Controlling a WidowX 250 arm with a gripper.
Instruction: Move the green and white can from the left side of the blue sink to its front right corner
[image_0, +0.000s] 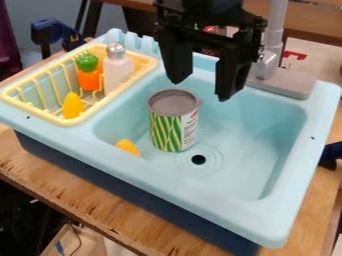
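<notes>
To grip the can well, centre over the lid before lowering, shifting left and probably a little nearer. Come straight down, one finger to each side, avoiding a knock on the lid's rim. Sink well below the rim before closing, then squeeze evenly across the round wall; probably stiff and apt to slip or tip if caught high or off-centre. Mind the yellow piece to the left and the faucet on the far side.

As for the can, look in the basin: upright, just beyond the drain and slightly left. As for the gripper, find it hanging from the far edge, pointing down above and to the right of the lid, spread wide, holding nothing.
</notes>
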